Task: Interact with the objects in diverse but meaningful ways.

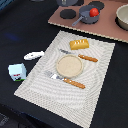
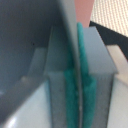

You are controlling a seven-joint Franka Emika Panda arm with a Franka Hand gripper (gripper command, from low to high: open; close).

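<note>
The red tomato (image 1: 93, 11) sits inside the grey pot (image 1: 88, 16), which you can see on the toy stove board (image 1: 107, 27) at the upper part of the exterior view, next to dark round burners (image 1: 68, 13). Lower down, a woven placemat (image 1: 35, 82) lies on the dark desk (image 1: 15, 30). On the mat you have the golden bread loaf (image 1: 80, 44) near its far edge, a round tan plate (image 1: 68, 65) in the middle, an orange-handled knife (image 1: 80, 56) between loaf and plate, and an orange-handled fork (image 1: 66, 80) on the plate's near side. Off the mat, toward the exterior view's left, the flat white fish-shaped piece (image 1: 33, 55) lies on the desk, and the white-and-blue milk carton (image 1: 17, 72) stands upright nearer the camera, just beside the mat's edge. In the wrist view, your hand (image 2: 79, 87) shows its teal pads (image 2: 86, 55) pressed from both sides against a thin grey curved wall (image 2: 67, 30), so it looks clamped on that rim; whether this wall belongs to the pot you cannot tell from so close and blurred a picture.
</note>
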